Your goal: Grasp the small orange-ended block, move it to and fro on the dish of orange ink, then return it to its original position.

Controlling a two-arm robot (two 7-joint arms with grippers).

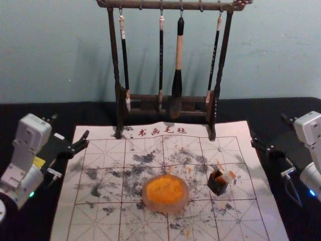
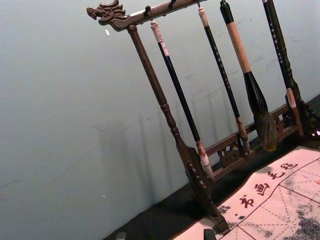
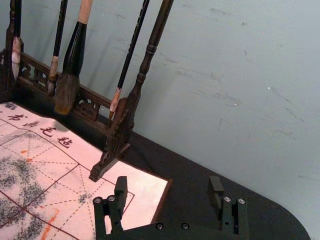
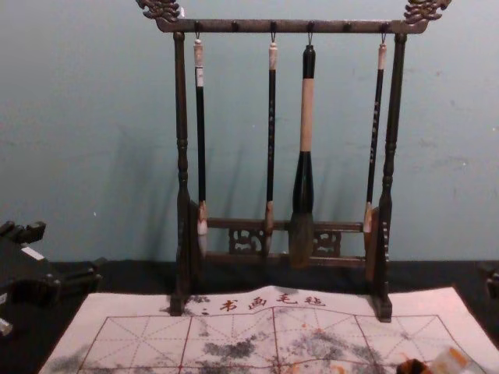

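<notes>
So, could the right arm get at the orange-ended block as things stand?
Probably yes: the right gripper is open, nothing visible stands between it and the orange-ended block, and that block pokes out of the dark holder.

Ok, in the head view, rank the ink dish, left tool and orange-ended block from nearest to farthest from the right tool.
1. Orange-ended block: right of centre
2. Ink dish: near the middle
3. Left tool: over on the left side

Dish (image 1: 164,207) left of block (image 1: 228,176) in box (image 1: 215,188), rack (image 1: 170,5) behind
</notes>
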